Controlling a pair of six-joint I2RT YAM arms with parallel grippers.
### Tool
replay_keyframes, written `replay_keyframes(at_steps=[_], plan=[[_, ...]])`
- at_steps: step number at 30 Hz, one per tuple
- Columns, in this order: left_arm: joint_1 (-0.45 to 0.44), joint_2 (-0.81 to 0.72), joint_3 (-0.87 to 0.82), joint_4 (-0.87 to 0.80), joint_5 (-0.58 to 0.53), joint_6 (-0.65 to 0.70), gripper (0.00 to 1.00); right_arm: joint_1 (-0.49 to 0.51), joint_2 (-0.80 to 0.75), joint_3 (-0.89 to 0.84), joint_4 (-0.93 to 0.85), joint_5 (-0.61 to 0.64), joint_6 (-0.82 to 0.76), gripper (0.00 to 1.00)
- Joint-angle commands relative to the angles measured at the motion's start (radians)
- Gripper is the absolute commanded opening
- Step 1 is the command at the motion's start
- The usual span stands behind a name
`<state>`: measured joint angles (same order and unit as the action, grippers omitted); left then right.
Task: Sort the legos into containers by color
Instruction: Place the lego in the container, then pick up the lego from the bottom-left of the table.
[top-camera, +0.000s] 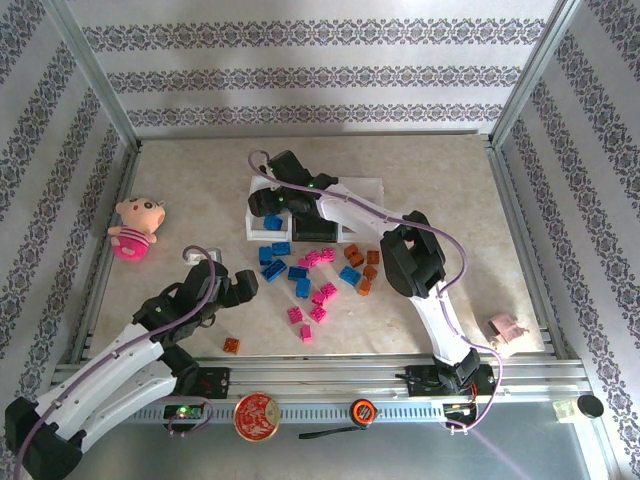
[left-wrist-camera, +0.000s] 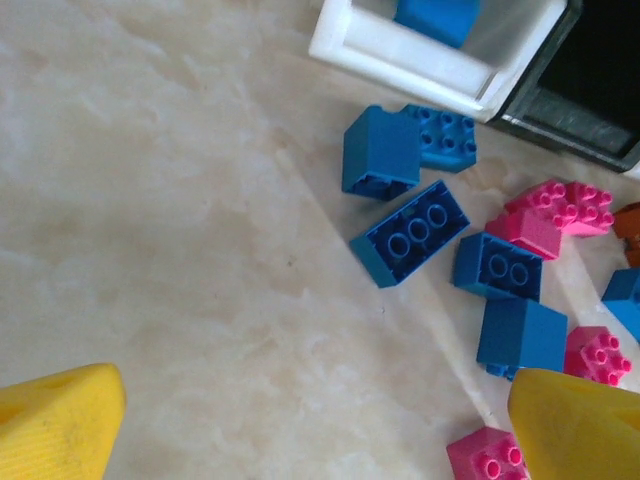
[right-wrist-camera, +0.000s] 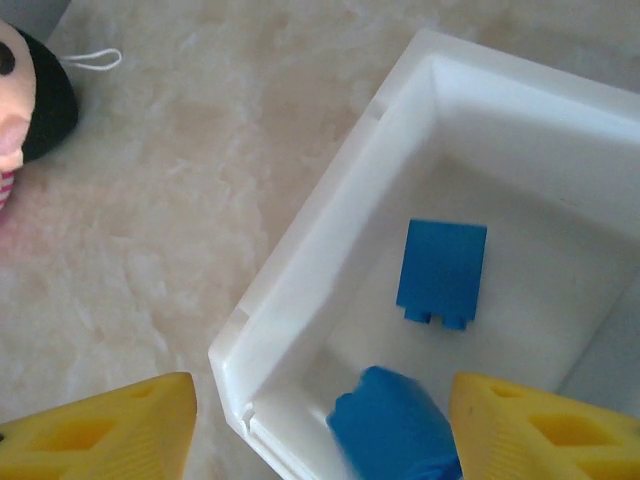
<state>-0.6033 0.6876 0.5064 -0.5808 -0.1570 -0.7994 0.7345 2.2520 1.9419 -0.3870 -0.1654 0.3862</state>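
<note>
Three trays form a row at mid-frame; loose bricks lie scattered just below them, a brick inside the leftmost tray, a doll far left.

Between the fingers of the right claw, blurred blue brick: outline smeared, lower end cut off; contact with either finger undeterminable. Ahead-left of that claw, plush doll: cropped. Ahead of the left claw, second blue brick in white tray: top cropped.
</note>
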Motion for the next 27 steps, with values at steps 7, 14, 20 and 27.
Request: replay_keyframes(at_steps=[7,14,20,27], plan=[[-0.254,0.087,0.017,-0.198,-0.087,-0.199,0.93,-0.016,-0.257,-0.346,0.180,-0.012,0.037,0.71],[-0.395,0.177,0.026,-0.357,-0.113,-0.355,0.86,-0.016,-0.449,-0.667,0.308,-0.029,0.070,0.71],[-0.400,0.186,-0.041,-0.385,0.005,-0.415,0.76,-0.016,-0.588,-0.845,0.362,-0.013,0.086,0.71],[-0.470,0.205,-0.113,-0.364,0.102,-0.501,0.59,-0.030,-0.666,-0.905,0.367,0.002,0.090,0.71]])
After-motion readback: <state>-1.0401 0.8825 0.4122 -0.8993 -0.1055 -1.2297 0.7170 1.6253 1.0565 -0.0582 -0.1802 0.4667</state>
